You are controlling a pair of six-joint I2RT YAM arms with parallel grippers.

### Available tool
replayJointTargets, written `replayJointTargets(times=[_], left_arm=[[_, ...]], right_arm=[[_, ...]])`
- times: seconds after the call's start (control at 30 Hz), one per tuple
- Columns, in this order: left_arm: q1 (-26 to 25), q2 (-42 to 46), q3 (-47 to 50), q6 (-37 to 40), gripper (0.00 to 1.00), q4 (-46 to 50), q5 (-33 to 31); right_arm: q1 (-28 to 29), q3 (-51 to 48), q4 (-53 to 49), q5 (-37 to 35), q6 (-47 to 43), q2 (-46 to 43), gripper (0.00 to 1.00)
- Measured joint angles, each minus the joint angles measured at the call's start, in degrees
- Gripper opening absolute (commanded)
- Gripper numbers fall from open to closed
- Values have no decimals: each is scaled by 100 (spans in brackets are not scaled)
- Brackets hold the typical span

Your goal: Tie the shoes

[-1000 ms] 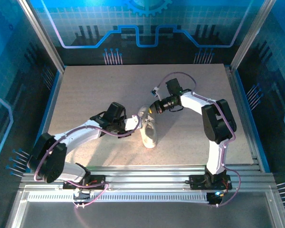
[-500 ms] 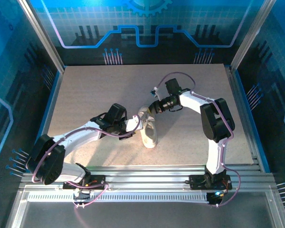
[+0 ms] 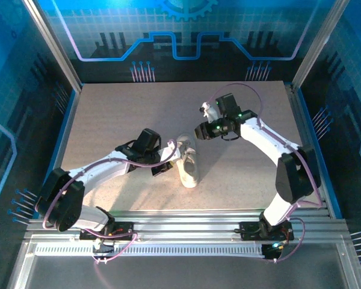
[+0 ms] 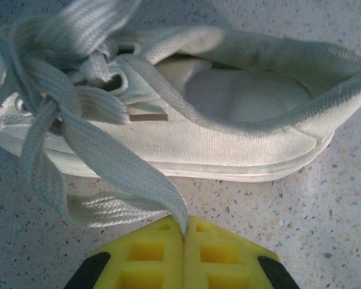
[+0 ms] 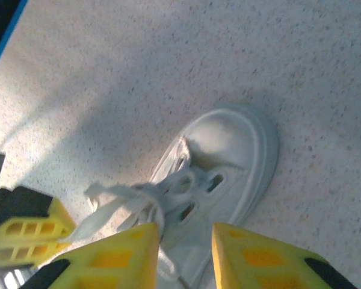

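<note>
The speckled counter [image 3: 108,114] carries one white sneaker [image 3: 188,164], which stands on its sole near the counter's centre, between the two arms. The left fingers [image 4: 147,253], just beside the sneaker's side, are closed tight on a loop of flat white lace [image 4: 117,162] drawn out from the eyelets. The right fingers [image 5: 117,256] hover above the laced front, parted and gripping nothing.

small white low-top sneaker [image 3: 188,164] sits upright mid table [image 3: 108,114], flat white laces [image 4: 102,153] loose, untied.
</note>
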State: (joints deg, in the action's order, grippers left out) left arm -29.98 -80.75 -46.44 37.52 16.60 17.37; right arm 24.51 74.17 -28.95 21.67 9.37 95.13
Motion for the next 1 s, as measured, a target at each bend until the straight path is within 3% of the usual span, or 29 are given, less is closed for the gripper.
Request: replayJointTargets(times=[0.1,0.2,0.6,0.77,1.0], left_arm=[[160,-52,-120,-155,3,31,295],[341,-120,-219,-313,3,31,640],[802,-699,-717,-702,3,407,1729],[984,-1086,-1117,-789,3,787,2072],[1196,-1467,-1508,-1064,3,1029,2420]], right_arm=[[529,-229,-37,-313,181,-221,14],[1047,-514,68,-461,424,-313,12],[1878,-658,284,-1329,879,-63,20],[1947,-754,457,-1878,1027,-103,13],[1801,-1001,577,-2046,1231,-651,14]])
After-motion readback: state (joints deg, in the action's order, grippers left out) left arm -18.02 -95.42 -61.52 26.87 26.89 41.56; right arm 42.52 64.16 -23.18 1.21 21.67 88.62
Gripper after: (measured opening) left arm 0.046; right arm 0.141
